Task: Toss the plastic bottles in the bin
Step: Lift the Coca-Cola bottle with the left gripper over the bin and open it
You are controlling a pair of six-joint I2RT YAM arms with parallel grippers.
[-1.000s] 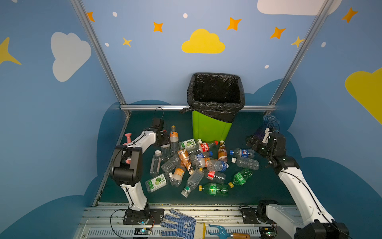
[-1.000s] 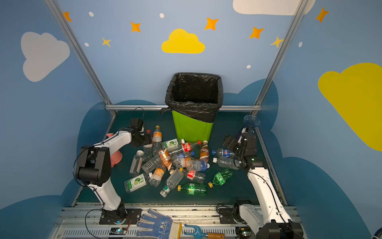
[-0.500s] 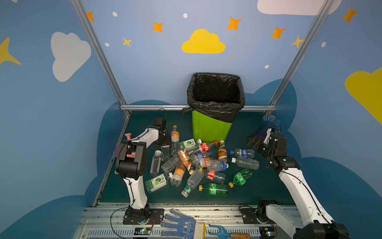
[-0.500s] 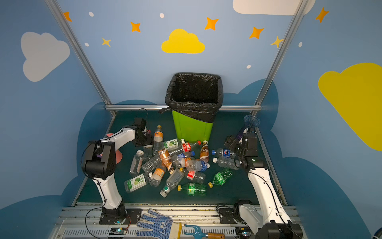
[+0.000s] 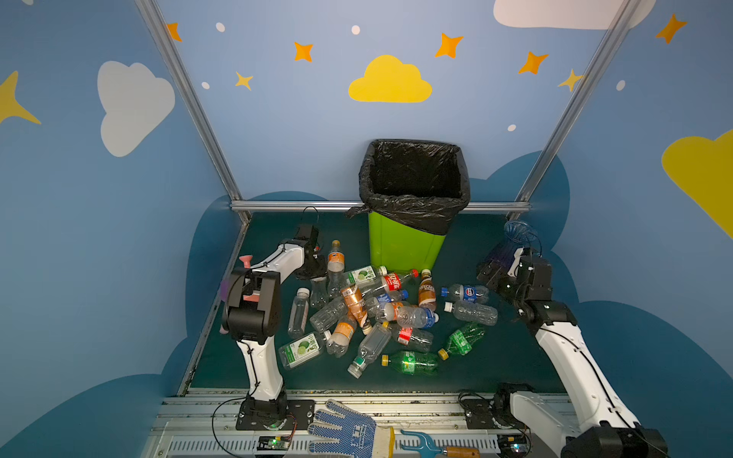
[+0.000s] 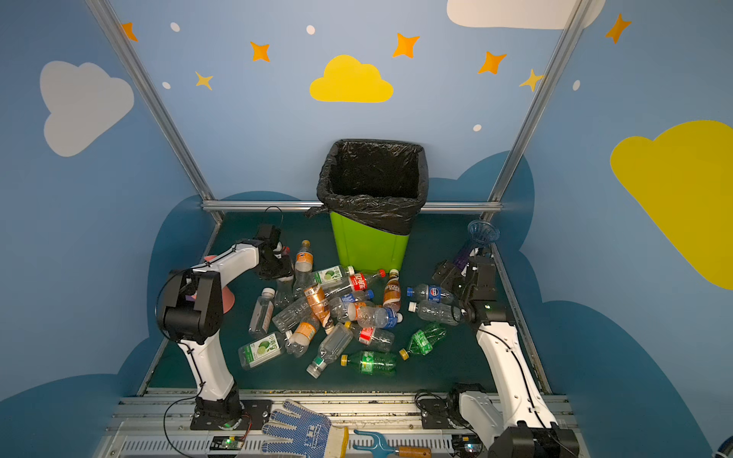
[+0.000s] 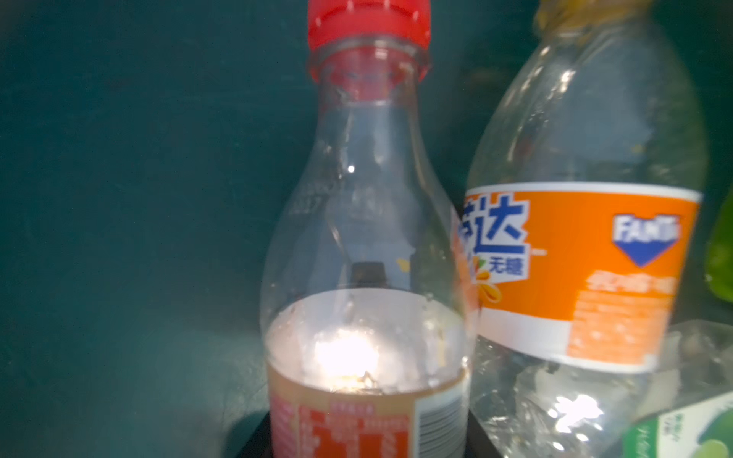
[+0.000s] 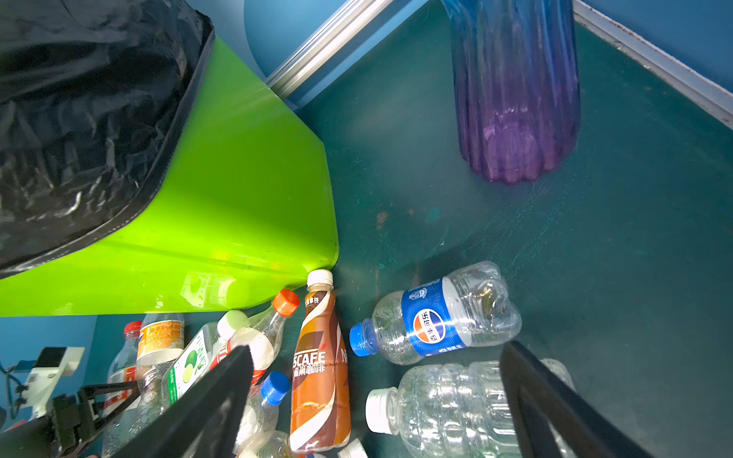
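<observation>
Swinging to the tall lime-green, black-lined plastic bin (image 5: 400, 250) at back ctr, you could drop the red-capped clear plastic bottle (image 7: 365, 222) at the heap's left edge: L gripper (image 5: 313, 271) looks clamped only low on it. R gripper (image 8: 377, 353) gapes, empty.

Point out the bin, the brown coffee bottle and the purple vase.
bin (image 5: 400, 253): in a top view, on its green front wall.
brown coffee bottle (image 8: 317, 368): right wrist view, on its label.
purple vase (image 8: 515, 131): right wrist view, on its ribbed body.
</observation>
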